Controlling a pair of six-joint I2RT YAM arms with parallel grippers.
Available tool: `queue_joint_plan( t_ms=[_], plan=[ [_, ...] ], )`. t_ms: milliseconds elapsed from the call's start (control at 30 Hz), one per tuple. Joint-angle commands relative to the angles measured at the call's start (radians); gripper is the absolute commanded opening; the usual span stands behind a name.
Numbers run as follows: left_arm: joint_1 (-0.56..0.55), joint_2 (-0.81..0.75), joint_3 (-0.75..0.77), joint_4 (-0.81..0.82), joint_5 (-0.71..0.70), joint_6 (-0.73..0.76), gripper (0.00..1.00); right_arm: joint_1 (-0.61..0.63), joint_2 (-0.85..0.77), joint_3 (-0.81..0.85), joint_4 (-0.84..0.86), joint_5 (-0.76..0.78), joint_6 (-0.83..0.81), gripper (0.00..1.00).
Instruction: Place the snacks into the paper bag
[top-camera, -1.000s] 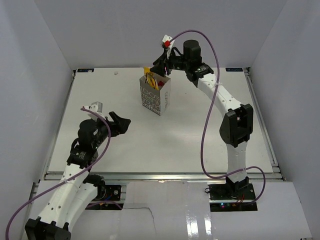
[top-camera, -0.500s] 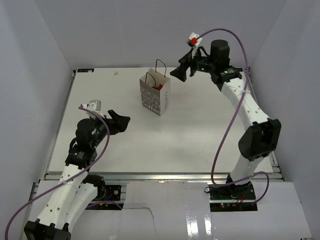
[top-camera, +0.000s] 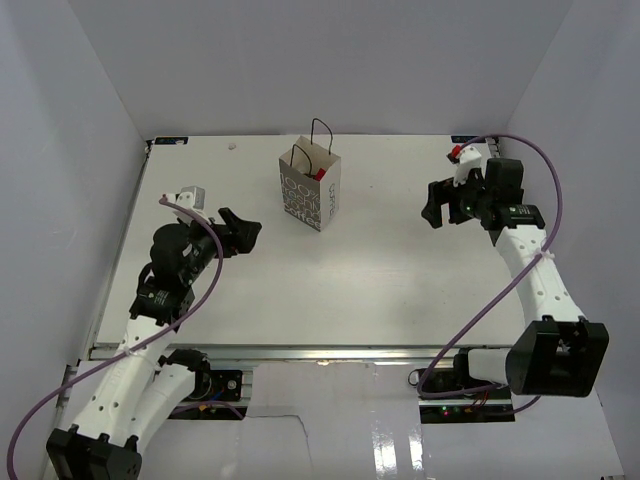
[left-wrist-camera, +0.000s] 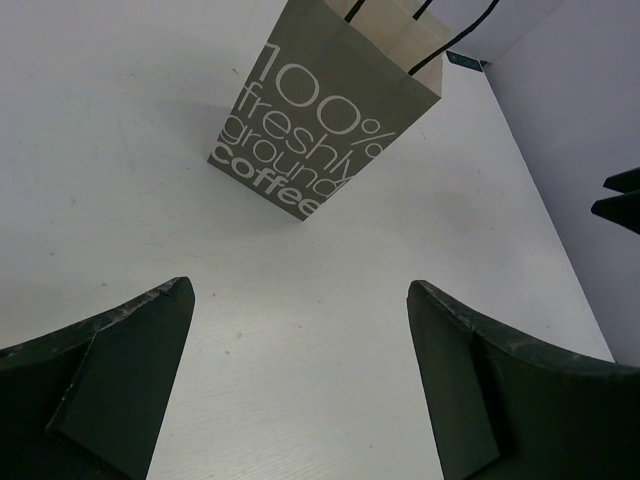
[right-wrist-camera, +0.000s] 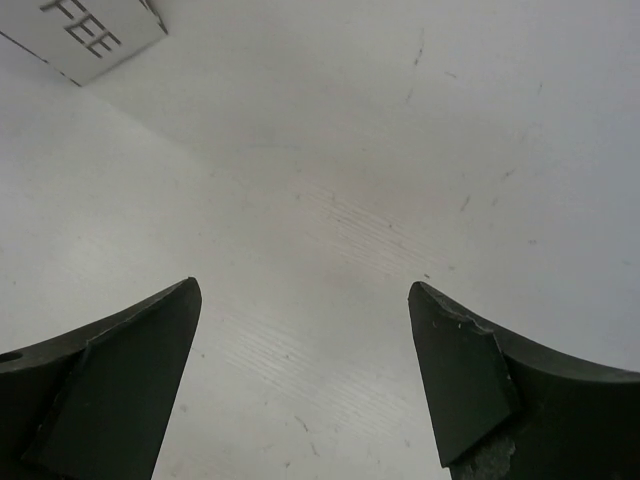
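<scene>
The paper bag (top-camera: 311, 188) stands upright at the back middle of the table, grey-white with dark lettering and black loop handles. A red snack (top-camera: 320, 174) peeks out of its open top. In the left wrist view the paper bag (left-wrist-camera: 325, 115) stands ahead of the fingers. A corner of the paper bag (right-wrist-camera: 85, 35) shows in the right wrist view. My left gripper (top-camera: 242, 232) hovers open to the bag's left front, nothing between its fingers. My right gripper (top-camera: 433, 209) is open and empty, well to the right of the bag.
White walls enclose the table (top-camera: 330, 290) on three sides. A metal rail (top-camera: 320, 352) runs along the near edge. Purple cables loop from both arms.
My right arm has swung from above the bag's mouth out to the right and down, with its jaws opening. The yellow snack seen at the bag's top is gone from view. The left arm barely shifted.
</scene>
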Motion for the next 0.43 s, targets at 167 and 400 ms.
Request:
queue_joint_plan(
  t_ms=[167, 400],
  plan=[
    [0.005, 0.062, 0.07, 0.048, 0.028, 0.038, 0.98, 0.005, -0.099, -0.053, -0.028, 0.145, -0.038, 0.9],
    [0.003, 0.042, 0.069, 0.03, 0.019, 0.044, 0.98, 0.005, -0.093, -0.026, -0.019, 0.108, -0.041, 0.9]
  ],
)
